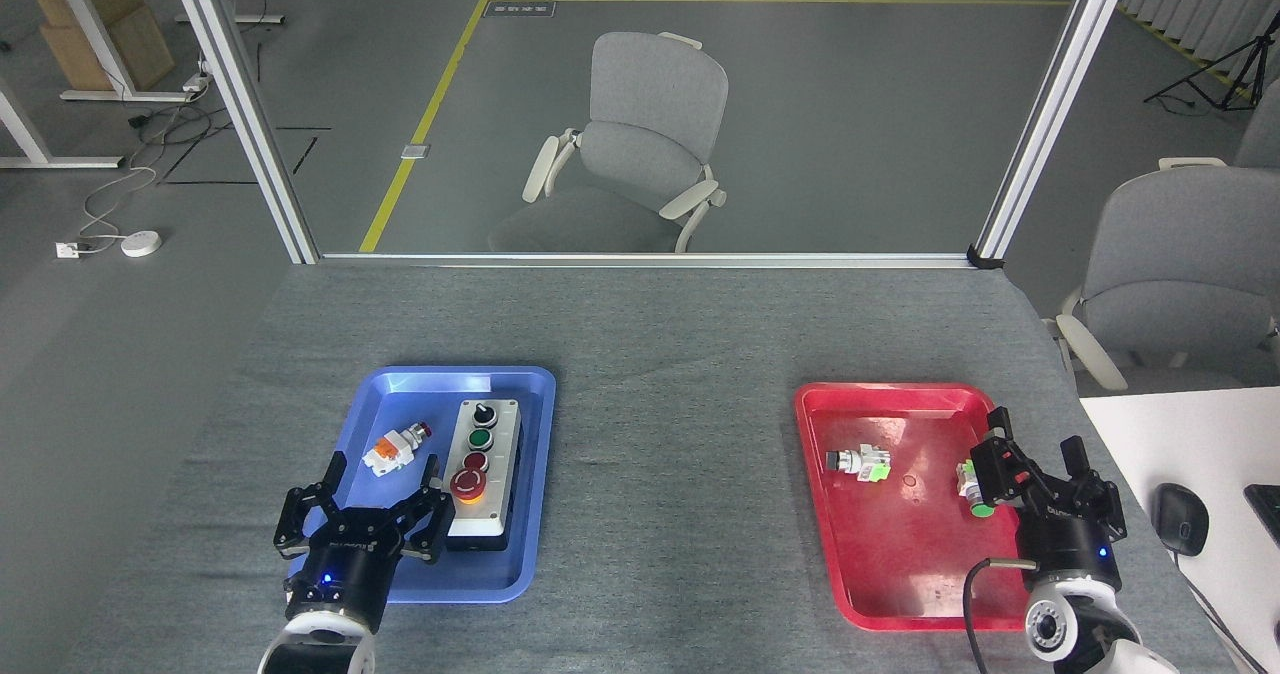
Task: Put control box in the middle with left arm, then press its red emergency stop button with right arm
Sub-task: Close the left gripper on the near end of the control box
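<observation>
The control box (483,471), long and light grey on a black base, lies in the blue tray (520,564) at the left. Its top carries a black knob, a green button, a small red button and a large red emergency stop button (467,484) nearest me. My left gripper (381,479) stands open over the tray's near left part, its right finger close beside the box's near end, nothing held. My right gripper (1032,446) is open over the right edge of the red tray (900,574), empty.
A loose white-and-orange switch part (394,449) lies in the blue tray left of the box. Two small switch parts (858,463) (972,486) rest in the red tray. Bare grey table stretches between the trays. A white desk with a mouse (1178,518) stands at the right.
</observation>
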Controlling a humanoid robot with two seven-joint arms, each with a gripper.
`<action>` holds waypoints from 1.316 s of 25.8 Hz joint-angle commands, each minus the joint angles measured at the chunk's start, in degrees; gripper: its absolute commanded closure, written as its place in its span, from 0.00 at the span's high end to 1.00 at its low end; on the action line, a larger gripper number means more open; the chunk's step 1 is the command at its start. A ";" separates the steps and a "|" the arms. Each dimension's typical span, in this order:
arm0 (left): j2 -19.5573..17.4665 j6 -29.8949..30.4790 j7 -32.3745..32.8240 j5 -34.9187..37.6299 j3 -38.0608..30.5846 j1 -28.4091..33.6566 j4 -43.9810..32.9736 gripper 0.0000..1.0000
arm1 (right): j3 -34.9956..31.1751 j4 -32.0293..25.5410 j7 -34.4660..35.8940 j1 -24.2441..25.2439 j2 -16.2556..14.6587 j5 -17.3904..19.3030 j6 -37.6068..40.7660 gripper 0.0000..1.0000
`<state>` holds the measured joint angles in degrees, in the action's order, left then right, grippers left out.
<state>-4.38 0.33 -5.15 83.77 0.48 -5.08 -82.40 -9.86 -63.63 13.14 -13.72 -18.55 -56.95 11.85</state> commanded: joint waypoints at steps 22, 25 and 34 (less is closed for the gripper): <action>5.00 -7.45 -4.34 2.80 8.66 -1.95 11.82 0.99 | 0.02 -0.09 -0.04 0.09 0.00 0.00 0.02 0.99; 5.00 -7.45 -4.96 2.36 8.57 -3.27 13.84 0.99 | 0.02 -0.09 -0.04 0.09 0.00 0.00 0.02 0.99; 4.03 -7.80 -6.72 0.86 8.04 -5.99 20.70 0.98 | 0.02 -0.09 -0.04 0.18 0.00 0.00 0.02 0.99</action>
<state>-0.01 -7.52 -11.44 85.19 8.64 -10.33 -63.82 -9.84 -63.72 13.08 -13.57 -18.55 -56.95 11.85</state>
